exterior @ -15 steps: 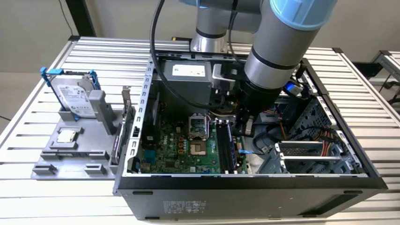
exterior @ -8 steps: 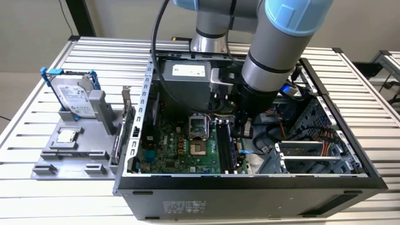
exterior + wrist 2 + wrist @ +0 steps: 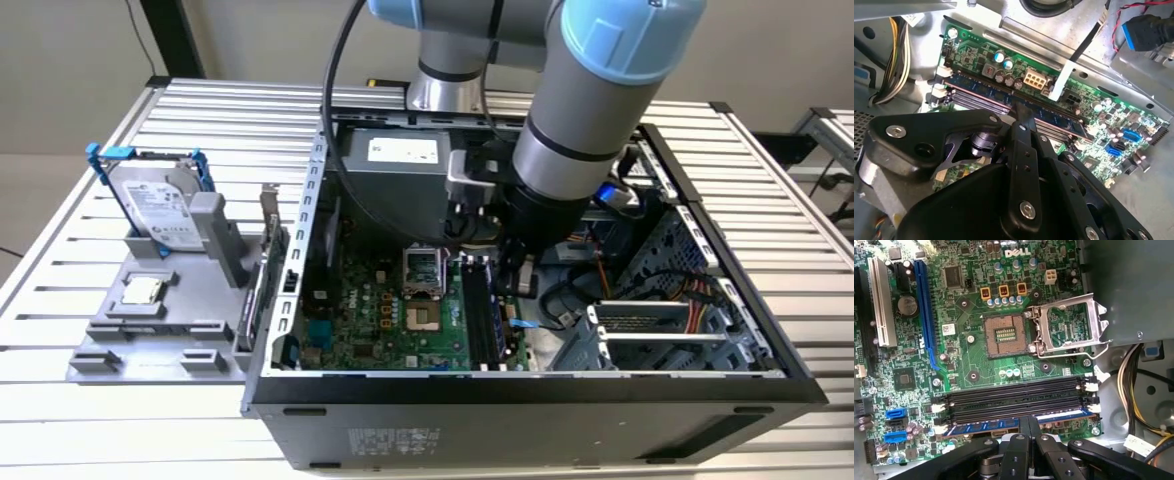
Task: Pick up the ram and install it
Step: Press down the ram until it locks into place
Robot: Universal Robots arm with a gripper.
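The ram is a slim green stick with blue labels, standing on edge in the outermost memory slot of the motherboard. It also runs slantwise across the second wrist view as the ram. My gripper is shut, its two black fingers pressed together. The tips rest on the stick's top edge near its middle, as the gripper shows. In the exterior view the gripper reaches down into the open computer case, over the memory slots.
Empty black memory slots lie beside the ram. The processor socket stands open with its metal lid raised. Yellow and black cables hang close by. Outside the case, a grey fixture holds a hard drive and a processor chip.
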